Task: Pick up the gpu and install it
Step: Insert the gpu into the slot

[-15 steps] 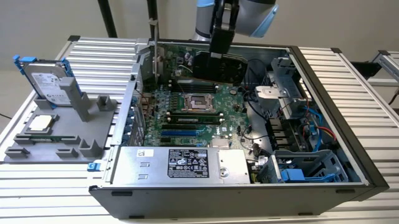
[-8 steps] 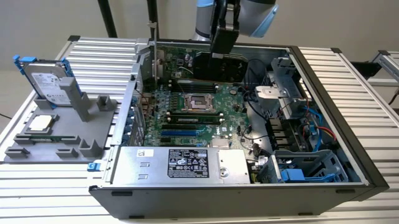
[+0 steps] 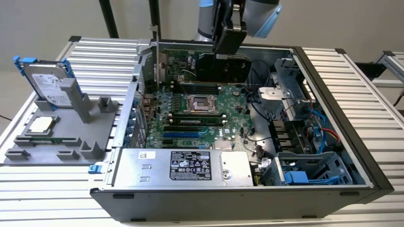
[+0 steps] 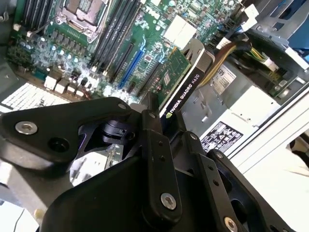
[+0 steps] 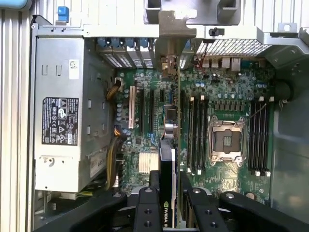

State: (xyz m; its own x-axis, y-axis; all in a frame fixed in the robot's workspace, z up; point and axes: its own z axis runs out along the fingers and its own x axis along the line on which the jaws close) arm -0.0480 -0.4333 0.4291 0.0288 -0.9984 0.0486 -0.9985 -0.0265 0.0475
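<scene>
Tool point(image 5: 168, 191) was clamped on the gpu point(image 4: 175, 72), card hanging edge-down just below it, over the motherboard point(image 5: 227, 96). Best approach IMO: keep card square w/ board, lower slowly, press evenly.

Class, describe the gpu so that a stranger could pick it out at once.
Find the open computer case; the gripper hangs over it. Clamped in it on edge is the gpu, a thin card, black one face and green the other, the only board raised off the flat motherboard.
</scene>
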